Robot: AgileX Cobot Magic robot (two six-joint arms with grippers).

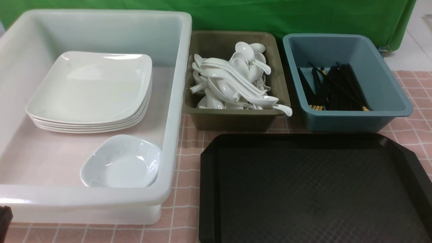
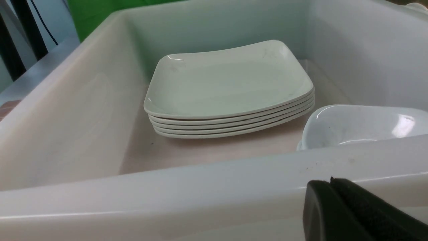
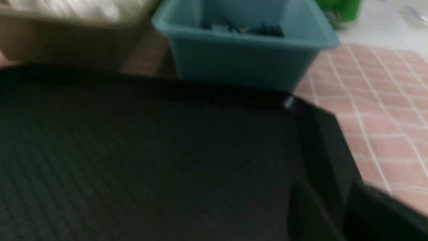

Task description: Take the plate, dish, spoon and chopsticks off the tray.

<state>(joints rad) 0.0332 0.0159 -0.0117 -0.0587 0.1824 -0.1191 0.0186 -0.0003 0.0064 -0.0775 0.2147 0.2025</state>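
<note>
The black tray [image 1: 208,189] lies bare at the front right, with nothing on its patterned floor. A stack of several white plates [image 1: 89,89] and a small white dish [image 1: 121,163] sit inside the white bin [image 1: 179,84]. White spoons [image 1: 233,79] are piled in the olive bin [image 1: 236,121]. Black chopsticks [image 1: 334,89] lie in the blue bin [image 1: 354,121]. My left gripper [image 2: 329,182] is shut and empty, just outside the white bin's near wall; a sliver of that left gripper [image 1: 5,217] shows. My right gripper [image 3: 329,197] is blurred; its fingers stand apart over the tray rim [image 3: 321,134].
The three bins stand in a row behind and to the left of the tray on a pink checked cloth [image 1: 187,148]. A green backdrop [image 1: 270,17] closes the far side. Cloth lies to the right of the tray [image 3: 384,134], by the blue bin [image 3: 240,63].
</note>
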